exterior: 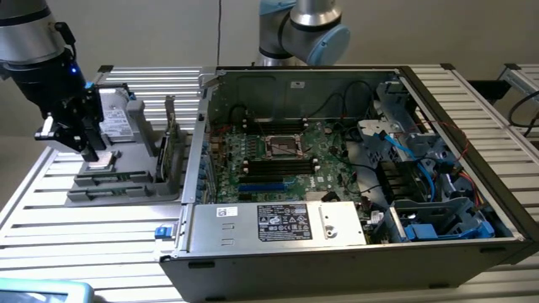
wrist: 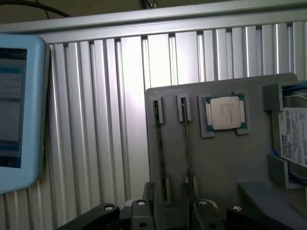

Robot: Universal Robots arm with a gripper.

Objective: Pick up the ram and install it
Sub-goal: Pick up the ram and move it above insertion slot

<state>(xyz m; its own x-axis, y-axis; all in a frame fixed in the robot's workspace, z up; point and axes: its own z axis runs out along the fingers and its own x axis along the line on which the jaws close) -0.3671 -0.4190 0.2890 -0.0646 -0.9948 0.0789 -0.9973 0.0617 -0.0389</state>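
Two ram sticks (wrist: pixel 159 143) (wrist: pixel 186 143) stand on edge in the slots of a grey holder tray (wrist: pixel 216 163), seen as thin dark lines from above. In the exterior view the ram (exterior: pixel 108 188) lies along the tray's front edge. My gripper (wrist: pixel 168 208) hangs above the tray's end, its fingers (wrist: pixel 190 197) apart on either side of the sticks' near ends, holding nothing. In the exterior view the gripper (exterior: pixel 80 148) is over the tray (exterior: pixel 126 196) at the exterior view's left. The open computer case (exterior: pixel 438 252) shows the motherboard's long black slots (exterior: pixel 281 165).
A processor chip (wrist: pixel 225 113) and a silver drive with a white label (wrist: pixel 293 139) sit in the same tray. Upright green cards (exterior: pixel 173 142) stand at the tray's case side. A pale blue tablet (wrist: pixel 14 110) lies on the slatted table (wrist: pixel 96 120). Cables and drive cages (exterior: pixel 438 214) crowd the case.
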